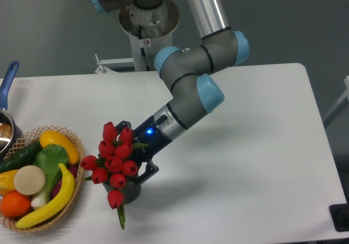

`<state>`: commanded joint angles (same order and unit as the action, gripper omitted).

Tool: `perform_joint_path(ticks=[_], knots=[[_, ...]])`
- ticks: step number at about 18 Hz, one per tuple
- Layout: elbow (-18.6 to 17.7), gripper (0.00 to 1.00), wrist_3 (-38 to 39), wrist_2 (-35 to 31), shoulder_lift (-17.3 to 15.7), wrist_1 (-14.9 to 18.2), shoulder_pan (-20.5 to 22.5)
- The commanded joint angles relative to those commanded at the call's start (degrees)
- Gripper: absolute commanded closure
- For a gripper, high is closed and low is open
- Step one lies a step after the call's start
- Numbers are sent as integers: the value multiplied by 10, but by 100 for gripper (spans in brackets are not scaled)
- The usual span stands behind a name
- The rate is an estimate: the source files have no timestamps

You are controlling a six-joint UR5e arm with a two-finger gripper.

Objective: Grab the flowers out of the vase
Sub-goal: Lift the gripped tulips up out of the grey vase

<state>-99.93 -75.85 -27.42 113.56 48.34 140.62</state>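
Behind the flowers (113, 162) in the vase (126, 191), the hand (135, 151), fingers spread wide around the bunch.

flowers: the bunch of red tulip buds (113, 162) has green leaves
vase: the small round pot (128, 191) is dark grey
gripper: the black two-finger claw (134, 151) has a tiny blue light
basket: the tan woven basket (75, 192) holds a yellow banana (54, 200) at its 4 o'clock
table: the flat tabletop (245, 162) is white

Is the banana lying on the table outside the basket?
No, the banana lies inside the basket, next to the orange and other produce, left of the flowers.
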Motion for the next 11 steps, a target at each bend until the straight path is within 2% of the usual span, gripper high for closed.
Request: perform_joint_path(ticks=[3, 7, 11], knots=[[1, 56, 1, 2, -1, 0, 3], [2, 56, 7, 4, -4, -3, 6], [6, 55, 77, 9, -40, -3, 7]])
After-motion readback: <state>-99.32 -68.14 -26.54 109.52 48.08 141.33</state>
